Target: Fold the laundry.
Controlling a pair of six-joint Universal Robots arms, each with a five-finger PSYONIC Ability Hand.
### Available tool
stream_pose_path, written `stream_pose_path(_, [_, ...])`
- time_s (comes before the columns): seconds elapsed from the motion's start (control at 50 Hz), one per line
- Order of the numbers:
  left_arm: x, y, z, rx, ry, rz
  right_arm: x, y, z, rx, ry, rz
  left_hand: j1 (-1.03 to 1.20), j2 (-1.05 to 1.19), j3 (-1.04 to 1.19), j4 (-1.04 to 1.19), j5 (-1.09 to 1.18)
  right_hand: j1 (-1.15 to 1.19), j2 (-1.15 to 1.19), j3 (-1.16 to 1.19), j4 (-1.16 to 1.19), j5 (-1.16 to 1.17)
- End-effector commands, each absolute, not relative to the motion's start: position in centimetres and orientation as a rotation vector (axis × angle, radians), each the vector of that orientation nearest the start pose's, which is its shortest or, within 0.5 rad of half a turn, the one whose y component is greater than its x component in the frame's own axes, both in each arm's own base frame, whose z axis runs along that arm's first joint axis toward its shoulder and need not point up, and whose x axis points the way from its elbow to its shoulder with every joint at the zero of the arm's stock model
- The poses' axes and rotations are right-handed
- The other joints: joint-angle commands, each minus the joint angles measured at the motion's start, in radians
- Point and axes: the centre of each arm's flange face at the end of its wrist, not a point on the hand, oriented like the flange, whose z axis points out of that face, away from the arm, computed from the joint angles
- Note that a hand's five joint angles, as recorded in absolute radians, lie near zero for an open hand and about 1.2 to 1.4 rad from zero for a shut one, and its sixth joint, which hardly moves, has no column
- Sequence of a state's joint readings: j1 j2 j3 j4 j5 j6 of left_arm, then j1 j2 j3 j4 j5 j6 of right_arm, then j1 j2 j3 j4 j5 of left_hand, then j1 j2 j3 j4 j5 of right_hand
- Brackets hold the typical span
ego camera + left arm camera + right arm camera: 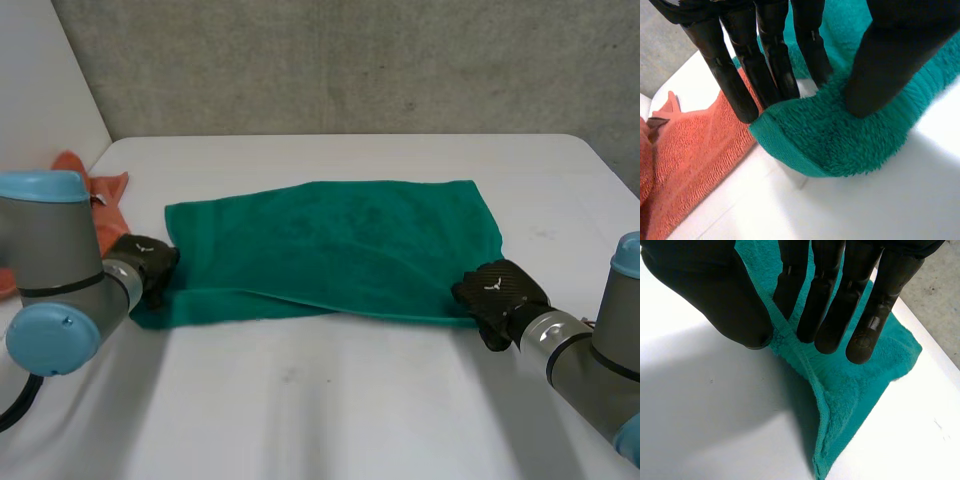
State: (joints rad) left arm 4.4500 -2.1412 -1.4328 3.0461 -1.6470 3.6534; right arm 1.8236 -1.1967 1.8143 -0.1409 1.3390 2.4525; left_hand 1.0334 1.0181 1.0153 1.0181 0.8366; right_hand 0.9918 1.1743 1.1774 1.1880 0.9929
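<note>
Both hands are clamped on the green towel (330,245). The left hand (145,258) pinches the near left corner, thumb (890,60) pressed on top and fingers (735,85) behind the raised fold. The right hand (500,290) nips the hem at the near right corner between thumb (715,295) and fingers (825,300). The towel lies spread across the white table (350,400). An orange cloth (105,195) lies just beside its left end.
</note>
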Motion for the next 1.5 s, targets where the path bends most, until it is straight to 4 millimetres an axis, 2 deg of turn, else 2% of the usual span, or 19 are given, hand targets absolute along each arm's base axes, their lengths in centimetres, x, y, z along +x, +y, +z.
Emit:
stream_pose_path(0.02, [-21.6, -31.3, 14.6, 0.915, 2.390, -1.462, 22.1, -25.9, 14.3, -1.349, 2.337, -1.663, 0.363, 0.378, 0.381, 0.378, 0.385, -0.113, -0.296, -0.299, -0.309, -0.289])
stream_pose_path(0.04, [-21.7, -31.4, 15.0, 0.912, 2.378, -1.479, 21.9, -25.9, 14.5, -1.328, 2.347, -1.660, 0.363, 0.378, 0.381, 0.378, 0.385, -0.283, -0.465, -0.468, -0.479, -0.458])
stream_pose_path(0.08, [-21.7, -31.3, 15.4, 0.906, 2.366, -1.502, 21.1, -26.6, 15.3, -1.234, 2.387, -1.660, 0.363, 0.378, 0.381, 0.378, 0.385, -0.463, -0.645, -0.648, -0.659, -0.638])
stream_pose_path(0.18, [-21.8, -31.3, 17.0, 0.883, 2.310, -1.596, 20.1, -28.1, 17.3, -1.069, 2.418, -1.637, 0.363, 0.378, 0.381, 0.378, 0.385, -0.508, -0.690, -0.693, -0.704, -0.683])
stream_pose_path(0.3, [-22.1, -31.1, 17.9, 0.875, 2.264, -1.665, 18.9, -29.6, 18.8, -1.144, 2.394, -1.639, 0.363, 0.378, 0.381, 0.378, 0.385, -0.484, -0.667, -0.670, -0.680, -0.660])
stream_pose_path(0.36, [-22.2, -31.2, 18.0, 0.874, 2.262, -1.668, 17.6, -30.3, 19.3, -1.184, 2.419, -1.629, 0.363, 0.378, 0.381, 0.378, 0.385, -0.481, -0.664, -0.667, -0.677, -0.657])
stream_pose_path(0.4, [-22.1, -31.2, 18.0, 0.872, 2.261, -1.669, 16.7, -30.4, 19.1, -1.168, 2.463, -1.586, 0.363, 0.378, 0.381, 0.378, 0.385, -0.472, -0.655, -0.658, -0.669, -0.648])
stream_pose_path(0.5, [-22.2, -31.5, 18.1, 0.869, 2.256, -1.680, 16.1, -29.4, 17.7, -1.073, 2.517, -1.486, 0.363, 0.378, 0.381, 0.378, 0.385, -0.484, -0.666, -0.670, -0.680, -0.660])
stream_pose_path(0.58, [-22.3, -31.8, 18.4, 0.866, 2.244, -1.696, 15.5, -28.8, 16.4, -0.892, 2.562, -1.423, 0.363, 0.378, 0.381, 0.378, 0.385, -0.505, -0.687, -0.690, -0.701, -0.680])
stream_pose_path(0.62, [-22.4, -31.9, 18.7, 0.862, 2.237, -1.707, 14.9, -28.7, 15.7, -0.800, 2.575, -1.415, 0.363, 0.378, 0.381, 0.378, 0.385, -0.499, -0.681, -0.684, -0.695, -0.674])
stream_pose_path(0.7, [-22.5, -32.3, 19.2, 0.855, 2.221, -1.728, 14.7, -28.5, 14.6, -0.747, 2.553, -1.447, 0.363, 0.378, 0.381, 0.378, 0.385, -0.475, -0.658, -0.661, -0.672, -0.651])
stream_pose_path(0.84, [-22.7, -32.5, 19.5, 0.854, 2.209, -1.748, 14.9, -28.5, 13.7, -0.741, 2.530, -1.452, 0.363, 0.378, 0.381, 0.378, 0.385, -0.463, -0.646, -0.649, -0.660, -0.639])
stream_pose_path(1.14, [-22.8, -32.8, 19.9, 0.848, 2.194, -1.770, 15.0, -30.3, 12.5, -0.696, 2.492, -1.510, 0.363, 0.378, 0.381, 0.378, 0.385, -0.437, -0.620, -0.623, -0.633, -0.613])
stream_pose_path(1.5, [-23.1, -34.2, 20.8, 0.827, 2.153, -1.820, 17.0, -30.5, 12.2, -0.773, 2.442, -1.506, 0.363, 0.378, 0.381, 0.378, 0.385, -0.408, -0.590, -0.593, -0.604, -0.583])
